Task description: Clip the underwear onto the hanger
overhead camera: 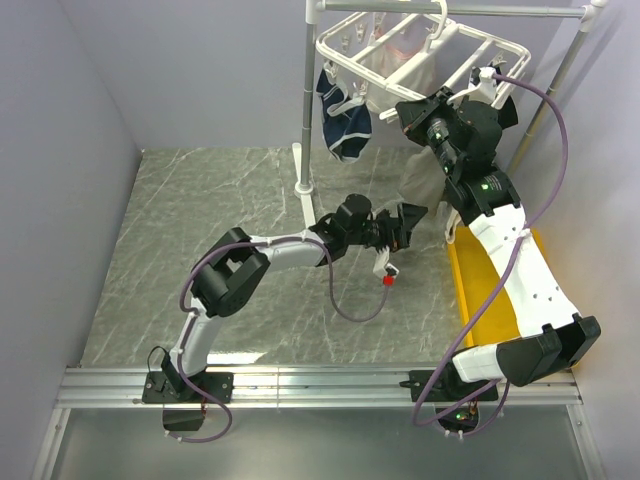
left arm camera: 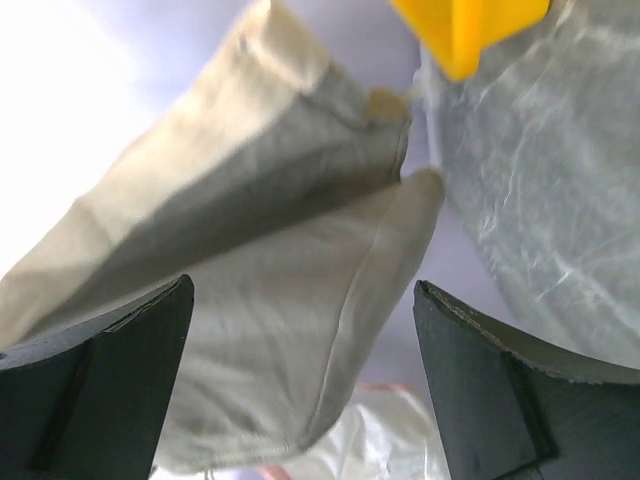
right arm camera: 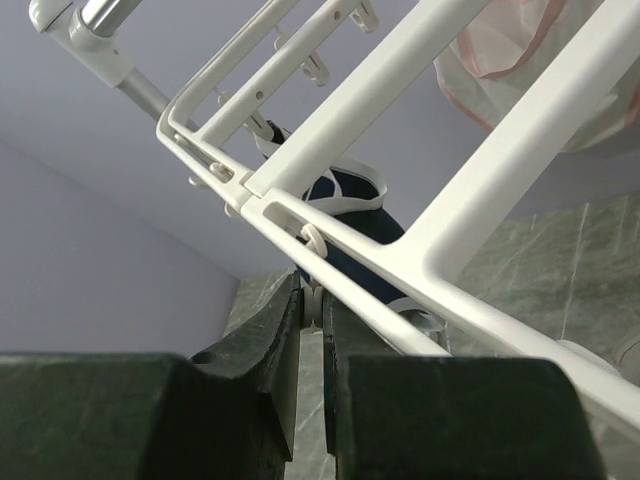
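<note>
The marbled table (overhead camera: 200, 220) is seen beneath a grey pole stand (overhead camera: 306, 100), from whose top rail the white hanger (overhead camera: 470, 45) is hung. The underwear (overhead camera: 425, 180) is draped down below the hanger's near edge, just beyond the left gripper (overhead camera: 408, 228); what holds its top cannot be told. Navy briefs (overhead camera: 345, 115) are clipped at the hanger's left side. The left fingers (left arm camera: 100, 380) are spread wide, with the underwear framed between them but not touched. The right gripper (overhead camera: 405, 110) is raised to the hanger's edge, its fingers (right arm camera: 260, 360) drawn nearly together and pinched on a white clip (right arm camera: 312, 305).
</note>
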Action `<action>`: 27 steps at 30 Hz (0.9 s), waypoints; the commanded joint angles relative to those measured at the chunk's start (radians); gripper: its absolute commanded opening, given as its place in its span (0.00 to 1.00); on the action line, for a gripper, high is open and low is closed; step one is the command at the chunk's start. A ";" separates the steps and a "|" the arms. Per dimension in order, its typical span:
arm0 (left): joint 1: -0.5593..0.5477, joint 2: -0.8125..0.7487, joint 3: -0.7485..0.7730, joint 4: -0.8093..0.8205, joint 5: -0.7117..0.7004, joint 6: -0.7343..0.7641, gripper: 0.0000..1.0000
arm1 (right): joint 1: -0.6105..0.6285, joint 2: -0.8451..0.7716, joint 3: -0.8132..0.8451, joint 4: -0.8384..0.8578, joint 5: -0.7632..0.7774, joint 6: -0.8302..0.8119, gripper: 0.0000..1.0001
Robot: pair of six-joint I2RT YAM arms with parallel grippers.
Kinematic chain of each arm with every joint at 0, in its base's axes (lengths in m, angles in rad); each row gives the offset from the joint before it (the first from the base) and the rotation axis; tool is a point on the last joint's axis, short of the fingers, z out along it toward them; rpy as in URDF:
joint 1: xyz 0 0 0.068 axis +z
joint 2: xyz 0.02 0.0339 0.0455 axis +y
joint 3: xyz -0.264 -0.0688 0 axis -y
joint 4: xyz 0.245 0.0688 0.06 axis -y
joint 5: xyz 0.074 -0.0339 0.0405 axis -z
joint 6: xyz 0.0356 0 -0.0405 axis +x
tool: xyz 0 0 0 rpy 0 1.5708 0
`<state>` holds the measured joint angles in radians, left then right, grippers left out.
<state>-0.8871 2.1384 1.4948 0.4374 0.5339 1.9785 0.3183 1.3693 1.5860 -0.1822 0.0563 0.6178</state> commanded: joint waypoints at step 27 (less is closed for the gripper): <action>-0.035 0.130 -0.007 0.434 0.093 0.237 0.98 | 0.021 0.011 0.011 -0.071 -0.033 0.200 0.00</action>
<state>-0.9249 2.3020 1.5028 0.7891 0.5831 1.9797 0.3267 1.3693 1.5860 -0.2344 0.0895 0.7757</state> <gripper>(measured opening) 0.985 0.143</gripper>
